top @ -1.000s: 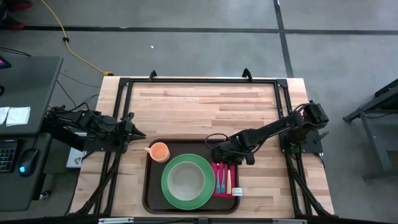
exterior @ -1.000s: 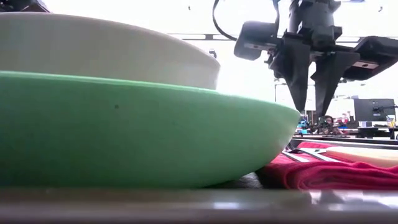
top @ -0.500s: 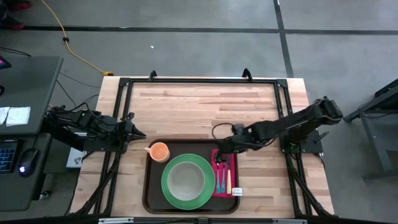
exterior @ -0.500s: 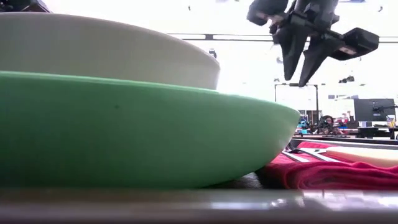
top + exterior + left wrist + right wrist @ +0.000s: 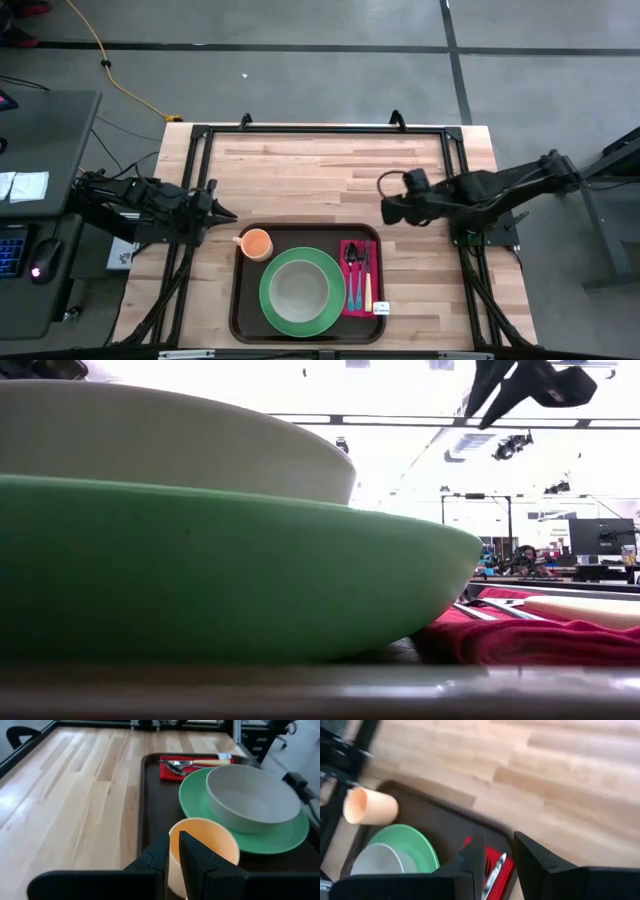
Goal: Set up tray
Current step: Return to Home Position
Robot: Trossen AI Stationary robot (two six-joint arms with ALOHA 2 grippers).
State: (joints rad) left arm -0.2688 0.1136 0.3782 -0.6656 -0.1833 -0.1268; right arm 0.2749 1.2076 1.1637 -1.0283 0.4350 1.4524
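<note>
The dark brown tray [image 5: 240, 300] lies at the table's near edge. On it, a green plate [image 5: 270, 305] carries a grey-white bowl [image 5: 297, 288]. An orange cup [image 5: 256, 243] stands upright in the tray's far left corner. A red napkin [image 5: 345, 300] on the tray's right side bears a spoon, a fork and a knife [image 5: 357, 275]. My right gripper [image 5: 385, 211] is open and empty, raised above the bare table beyond the tray's far right corner; it also shows in its wrist view [image 5: 498, 840]. My left gripper [image 5: 230, 217] is slightly open just left of the cup, apart from it [image 5: 175, 837].
Bare wood [image 5: 320, 170] lies beyond the tray to the far edge. A black metal frame [image 5: 320, 129] borders the table. A desk with a keyboard and a mouse [image 5: 38, 272] stands off the table's left. A person [image 5: 520, 558] sits far back in the room.
My right gripper has risen from just above the napkin and cutlery and drawn back toward the table's far right, off the tray. The napkin and cutlery stay where they lay.
</note>
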